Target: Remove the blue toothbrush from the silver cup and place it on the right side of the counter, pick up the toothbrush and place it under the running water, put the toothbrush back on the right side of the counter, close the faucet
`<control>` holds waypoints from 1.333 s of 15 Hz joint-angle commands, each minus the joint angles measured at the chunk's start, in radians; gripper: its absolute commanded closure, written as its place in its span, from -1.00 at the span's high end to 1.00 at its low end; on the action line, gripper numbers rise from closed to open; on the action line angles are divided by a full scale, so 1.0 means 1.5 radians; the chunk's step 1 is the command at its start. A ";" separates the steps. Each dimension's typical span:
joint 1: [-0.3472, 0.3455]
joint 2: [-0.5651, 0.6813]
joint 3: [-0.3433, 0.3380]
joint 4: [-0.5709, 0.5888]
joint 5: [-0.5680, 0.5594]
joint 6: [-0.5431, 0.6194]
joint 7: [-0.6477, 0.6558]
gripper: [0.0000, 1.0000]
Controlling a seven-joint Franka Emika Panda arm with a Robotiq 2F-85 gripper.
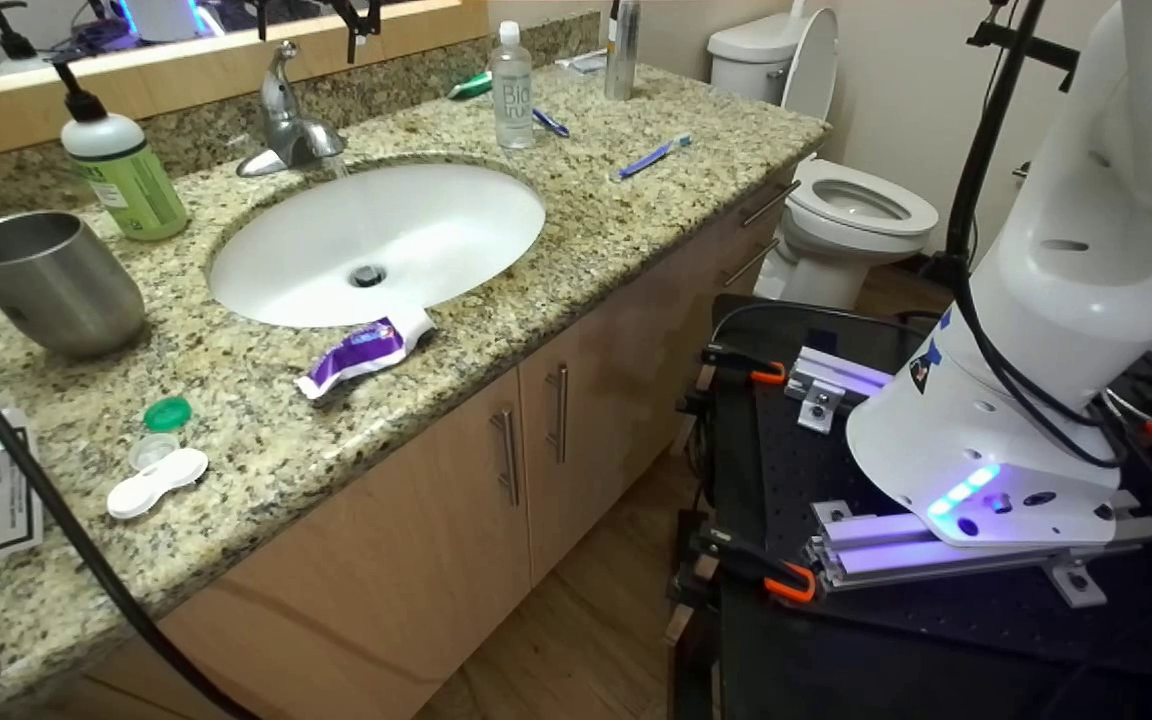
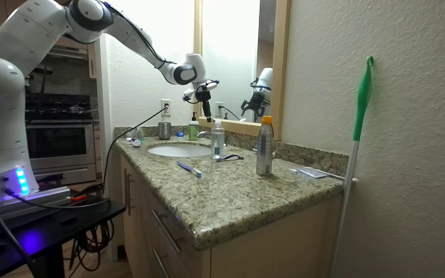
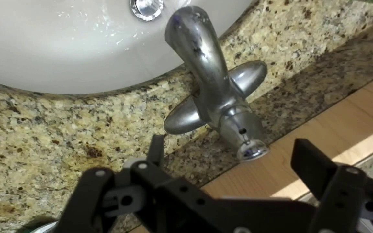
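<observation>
With the blue toothbrush (image 1: 649, 160) out on the counter (image 2: 222, 197), seems down to closing the faucet (image 3: 207, 64) beneath a wide-spread gripper (image 3: 231, 148).

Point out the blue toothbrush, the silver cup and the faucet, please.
Blue toothbrush (image 1: 648, 160): in an exterior view, handle.
Silver cup (image 1: 68, 290): in an exterior view, outer wall.
Faucet (image 3: 213, 81): in the wrist view, body.

Counter (image 1: 526, 310) speckled granite. Faucet (image 1: 288, 128) by back edge, spout over white sink (image 1: 476, 230); gripper (image 1: 310, 46) partly visible above, fingers apart. Silver cup (image 1: 61, 295) upright toward left end. Blue toothbrush (image 1: 648, 160) lying toward right end, nearer front edge, bristles pointing at end edge. Purple-and-white tube (image 1: 356, 358) between sink and front edge. White lens case (image 1: 156, 483), green lid (image 1: 167, 413) toward front left corner.
</observation>
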State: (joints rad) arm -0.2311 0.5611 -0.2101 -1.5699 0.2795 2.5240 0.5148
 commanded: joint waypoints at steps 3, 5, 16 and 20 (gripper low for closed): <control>-0.001 0.003 -0.006 0.006 0.000 -0.005 0.005 1.00; 0.006 0.010 -0.018 0.006 -0.010 -0.003 0.025 1.00; 0.005 0.018 -0.022 0.002 -0.015 -0.019 0.042 1.00; -0.001 0.024 -0.016 0.007 -0.009 -0.046 0.037 1.00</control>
State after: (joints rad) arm -0.2195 0.5780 -0.2455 -1.5667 0.2617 2.5195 0.5777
